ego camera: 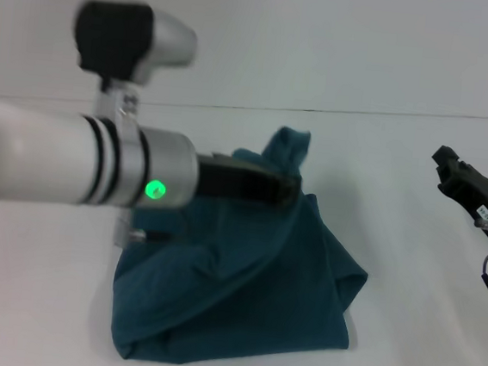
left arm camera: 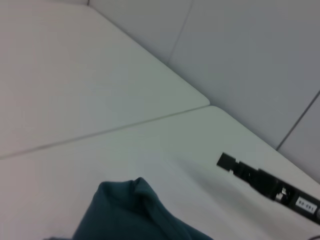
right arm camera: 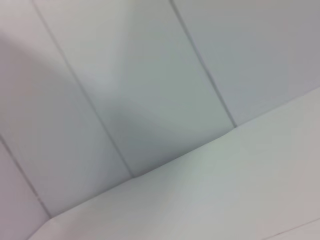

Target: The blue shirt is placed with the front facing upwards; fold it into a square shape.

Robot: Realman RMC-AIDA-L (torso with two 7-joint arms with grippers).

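The blue shirt (ego camera: 243,287) lies in a bunched, creased heap on the white table (ego camera: 35,284), plain teal side showing and no lettering visible. My left arm reaches across from the left. The left gripper (ego camera: 285,190) is shut on a fold of the shirt's far edge, and a peak of cloth (ego camera: 286,146) stands up above it. That same peak of the blue shirt (left arm camera: 135,210) shows in the left wrist view. My right gripper (ego camera: 462,180) hangs off to the right, apart from the shirt, and appears as a dark bar (left arm camera: 260,181) in the left wrist view.
The white table's seam line (ego camera: 363,114) runs across behind the shirt. Pale wall panels (right arm camera: 150,75) stand beyond the table's far edge. The right wrist view shows only wall and bare table (right arm camera: 240,190).
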